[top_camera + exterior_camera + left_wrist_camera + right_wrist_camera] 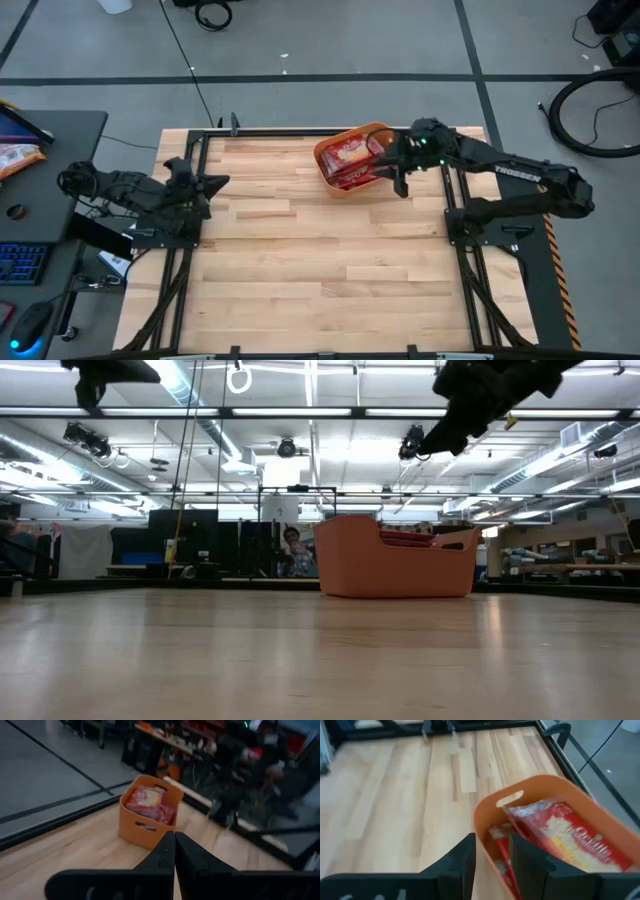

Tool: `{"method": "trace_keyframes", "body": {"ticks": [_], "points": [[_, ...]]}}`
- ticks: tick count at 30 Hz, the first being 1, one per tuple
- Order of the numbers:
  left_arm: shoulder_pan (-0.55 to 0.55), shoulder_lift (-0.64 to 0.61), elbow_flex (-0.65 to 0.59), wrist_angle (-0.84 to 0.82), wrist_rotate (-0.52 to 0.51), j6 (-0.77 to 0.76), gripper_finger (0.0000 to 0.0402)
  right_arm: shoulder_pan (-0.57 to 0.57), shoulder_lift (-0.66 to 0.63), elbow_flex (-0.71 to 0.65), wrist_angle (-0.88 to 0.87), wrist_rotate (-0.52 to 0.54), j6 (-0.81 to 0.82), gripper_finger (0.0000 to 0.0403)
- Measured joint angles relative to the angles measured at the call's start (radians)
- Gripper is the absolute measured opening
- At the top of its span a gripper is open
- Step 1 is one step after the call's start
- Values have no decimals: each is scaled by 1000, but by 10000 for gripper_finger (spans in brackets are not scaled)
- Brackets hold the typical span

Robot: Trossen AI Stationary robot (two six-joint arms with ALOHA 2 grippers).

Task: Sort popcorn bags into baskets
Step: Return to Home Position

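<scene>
Grey floor (330, 40), ceiling strip lights (312, 455)

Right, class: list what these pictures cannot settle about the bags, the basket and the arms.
- Number of popcorn bags: overlapping in high and wrist views; the basket wall hides them in the low view.
- Left arm: mostly cut off by the low view's top edge.
- Basket floor: covered by bags.

we see right gripper (492, 842) slightly parted above orange tub (540, 782) rim | red popcorn bags (565, 837) inside tub | wooden table (395, 795) beyond
</scene>
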Motion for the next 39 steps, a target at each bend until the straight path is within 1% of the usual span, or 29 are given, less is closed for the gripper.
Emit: {"method": "trace_keyframes", "body": {"ticks": [3,10,15,18,24,27,29,32,35,39], "points": [[0,-95,-98,87,-27,-1,6,0,-73,-92,60,-6,84,122],[0,-306,-317,299,-44,-4,5,0,-243,-312,284,-14,297,121],[0,-424,-440,384,-65,-32,5,0,-358,-455,465,-13,449,121],[1,-430,-495,423,-70,-57,5,0,-420,-517,530,-12,521,121],[2,-428,-597,482,-53,-166,5,0,-530,-592,553,14,612,121],[2,-428,-657,546,-47,-213,5,0,-582,-617,552,27,640,121],[2,-427,-693,621,-44,-229,5,0,-612,-633,558,36,662,121],[2,-419,-700,637,-47,-236,5,0,-659,-666,561,44,687,121],[2,-420,-701,653,-45,-213,5,0,-698,-700,565,48,711,121],[2,-420,-701,669,-27,-207,5,0,-738,-762,583,84,756,121]]}}
